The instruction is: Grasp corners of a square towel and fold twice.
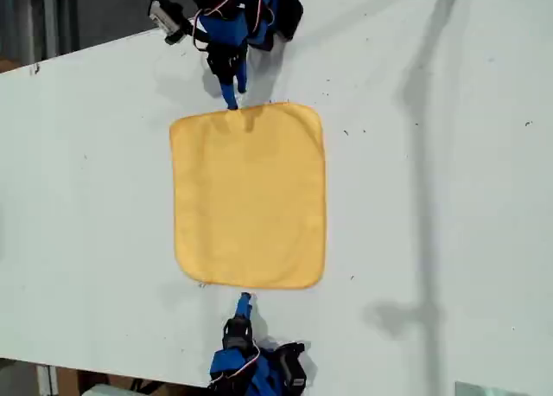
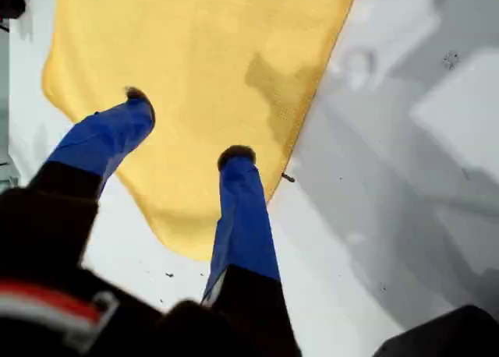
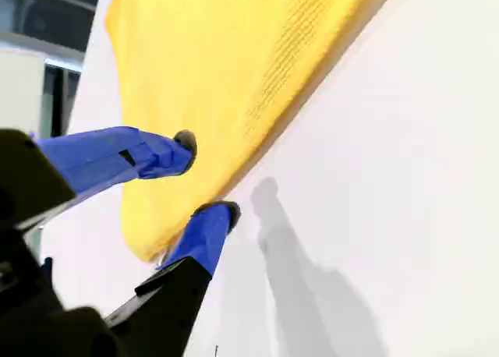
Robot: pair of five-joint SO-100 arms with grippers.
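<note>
Plain yellow towel (image 1: pixel 250 195) flat on table (image 1: pixel 432 197); no legible writing.

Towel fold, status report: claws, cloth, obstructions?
My first gripper open over a corner. My second gripper open at the edge. Towel flat, unfolded. Nothing in the way.

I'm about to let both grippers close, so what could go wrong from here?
My first gripper hangs open over the towel, inward of its hem; closing may bunch the cloth instead of taking a corner. My second gripper is open with one finger at the hem; it may miss the towel and skew the fold.
</note>
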